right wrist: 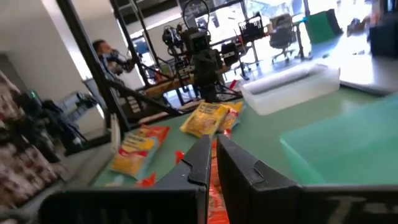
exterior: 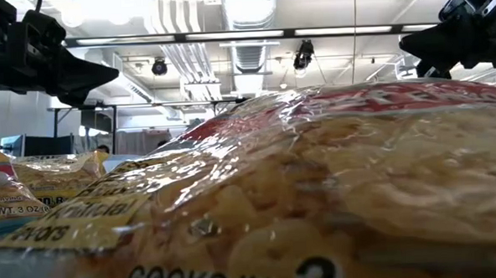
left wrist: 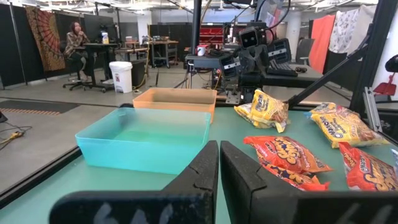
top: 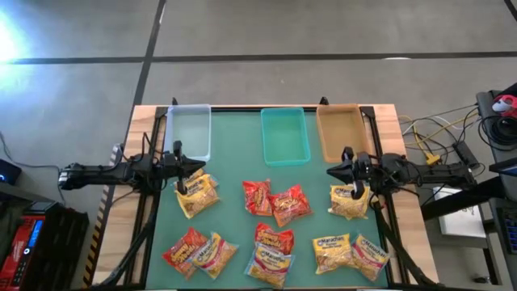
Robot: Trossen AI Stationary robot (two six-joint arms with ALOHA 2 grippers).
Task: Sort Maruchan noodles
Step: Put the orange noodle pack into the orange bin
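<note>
Crinkly flat packets [top: 274, 229] (glossy plastic); rectangular bins [top: 284, 135].

Open lab: exposed ceiling ducts [exterior: 251, 21], workbenches [left wrist: 149, 46].

Red and yellow noodle packets [top: 274, 202]; clear bin [top: 188, 129], teal bin [top: 284, 135], tan bin [top: 339, 131]; green table [top: 234, 162].
</note>
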